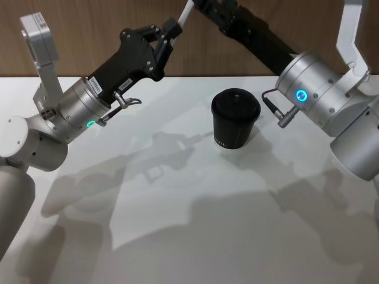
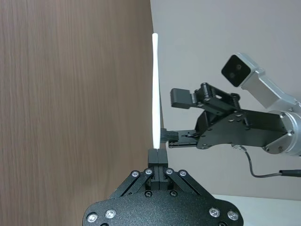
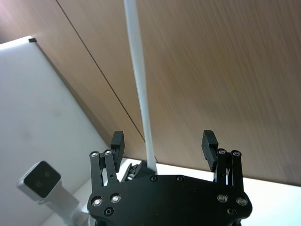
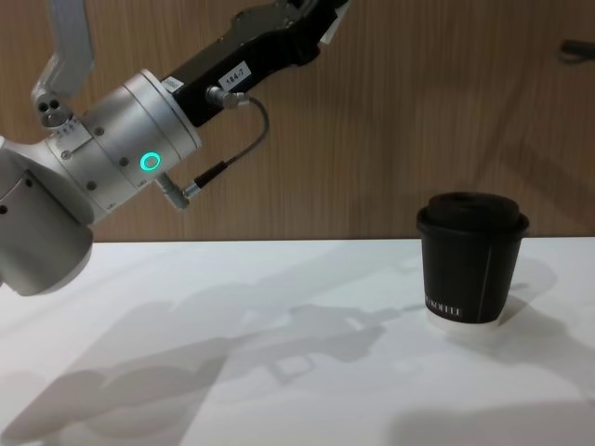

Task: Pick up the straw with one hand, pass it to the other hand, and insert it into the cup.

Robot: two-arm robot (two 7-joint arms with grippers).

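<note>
Straw (image 1: 185,15), top cropped, pinched in left end effector (image 1: 173,28); right end effector (image 3: 163,141) spread wide nearby.

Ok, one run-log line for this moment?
phase: handover | left gripper: shut on straw, raised | right gripper: open, jaws either side of straw | cup: upright on table

Lighting is bright and diffuse, from overhead. The glossy white tabletop (image 1: 195,248) carries broad, soft-edged grey shadows (image 1: 166,154), layered where several overlap. The black paper cup with a domed lid (image 1: 235,126) casts a faint shadow to its right. The thin white straw (image 2: 155,94) renders near-overexposed against the brown wood-grain wall (image 2: 70,94).
</note>
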